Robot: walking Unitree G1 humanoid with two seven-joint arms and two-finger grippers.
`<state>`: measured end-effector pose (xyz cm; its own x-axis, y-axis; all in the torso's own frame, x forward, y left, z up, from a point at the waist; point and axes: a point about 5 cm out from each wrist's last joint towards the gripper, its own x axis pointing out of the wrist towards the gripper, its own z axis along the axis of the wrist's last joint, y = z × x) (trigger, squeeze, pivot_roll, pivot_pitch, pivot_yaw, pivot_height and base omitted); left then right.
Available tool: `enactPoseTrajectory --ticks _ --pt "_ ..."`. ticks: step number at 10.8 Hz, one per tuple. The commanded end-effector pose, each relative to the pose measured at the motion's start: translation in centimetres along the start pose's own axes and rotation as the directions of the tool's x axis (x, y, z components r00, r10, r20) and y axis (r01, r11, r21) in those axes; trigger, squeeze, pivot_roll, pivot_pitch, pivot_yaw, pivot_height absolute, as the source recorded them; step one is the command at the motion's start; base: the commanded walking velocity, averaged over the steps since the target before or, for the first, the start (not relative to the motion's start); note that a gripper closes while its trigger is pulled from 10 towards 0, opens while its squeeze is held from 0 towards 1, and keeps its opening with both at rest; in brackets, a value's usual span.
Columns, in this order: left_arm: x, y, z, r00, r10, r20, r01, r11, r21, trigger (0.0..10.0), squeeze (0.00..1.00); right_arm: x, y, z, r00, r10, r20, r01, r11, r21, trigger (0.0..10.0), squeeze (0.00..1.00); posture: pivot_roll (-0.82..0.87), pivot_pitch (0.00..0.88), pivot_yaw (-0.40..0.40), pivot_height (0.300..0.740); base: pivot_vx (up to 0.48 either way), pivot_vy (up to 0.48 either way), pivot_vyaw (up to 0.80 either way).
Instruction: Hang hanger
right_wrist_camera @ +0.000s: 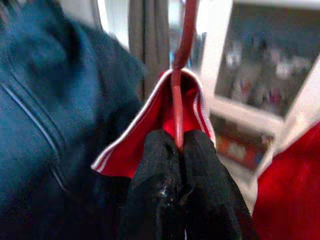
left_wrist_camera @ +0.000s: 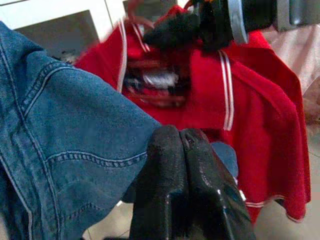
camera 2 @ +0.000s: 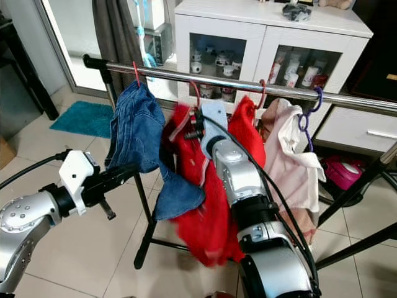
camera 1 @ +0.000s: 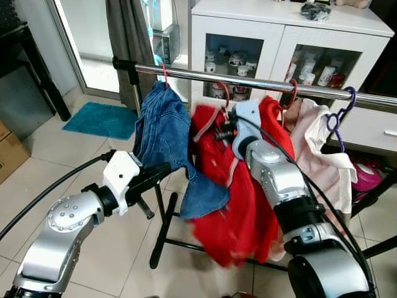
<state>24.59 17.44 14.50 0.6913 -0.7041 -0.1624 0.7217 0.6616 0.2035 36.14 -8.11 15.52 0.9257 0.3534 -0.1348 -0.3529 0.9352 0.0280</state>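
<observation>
Hanger [right_wrist_camera: 178, 100], red and thin, was pinched at its neck between my right pincer's [right_wrist_camera: 181, 145] fingers, and its hook [camera 1: 223, 92] was up at the rail as I watched.

Biggest thing first: the steel rail [camera 1: 260, 83] ran across in front of the white cabinet [camera 1: 291, 31], carried on a black stand [camera 1: 162, 223] over the tiled floor. Along it hung the denim garment [camera 1: 164, 133] on its own red hook, then my red shirt [camera 1: 229, 205], then a second red hanger's hook [camera 1: 293, 93], then a pale pink garment [camera 1: 322, 155] by a purple hanger [camera 1: 338, 118].

My right arm [camera 1: 279, 180] reached up into the red shirt's collar, just beside the denim. From the head views I judged the hook was over the rail or right at it, but blur kept me from being sure it had seated.

My left pincer [left_wrist_camera: 182, 145] sat low, fingers pressed together on nothing, its tip against the denim's hanging edge.

To do this step well, I reckoned I had to keep the neck upright and lower gently until the rail took the weight. Only then should I spread the fingers and draw back along the collar without snagging the white-striped trim [right_wrist_camera: 125, 140]. The denim crowded close, so drifting that way risked tangling the two hooks.
</observation>
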Motion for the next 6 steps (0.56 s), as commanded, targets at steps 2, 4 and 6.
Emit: enactPoseTrajectory --ticks 2,4,6 --pt "-0.2 0.0 0.4 1.000 -0.003 0.010 0.003 1.000 0.013 10.0 0.00 -1.0 -0.8 1.7 0.987 -0.022 0.156 0.012 0.998 0.062 10.0 0.00 0.06 0.000 -0.016 0.740 0.000 0.000 0.00" --pt "0.2 0.4 0.9 0.999 -0.001 0.039 0.000 1.000 0.015 10.0 0.00 -0.2 -1.5 2.5 0.985 -0.072 0.154 0.062 0.996 0.068 10.0 0.00 0.04 0.000 -0.001 0.740 0.000 0.000 0.00" --pt "0.6 0.8 2.0 0.995 0.004 0.096 -0.004 1.000 -0.001 10.0 0.00 1.3 -2.7 2.5 0.981 -0.187 0.045 0.186 0.982 0.022 10.0 0.00 0.04 0.000 0.007 0.740 0.000 0.000 0.00"
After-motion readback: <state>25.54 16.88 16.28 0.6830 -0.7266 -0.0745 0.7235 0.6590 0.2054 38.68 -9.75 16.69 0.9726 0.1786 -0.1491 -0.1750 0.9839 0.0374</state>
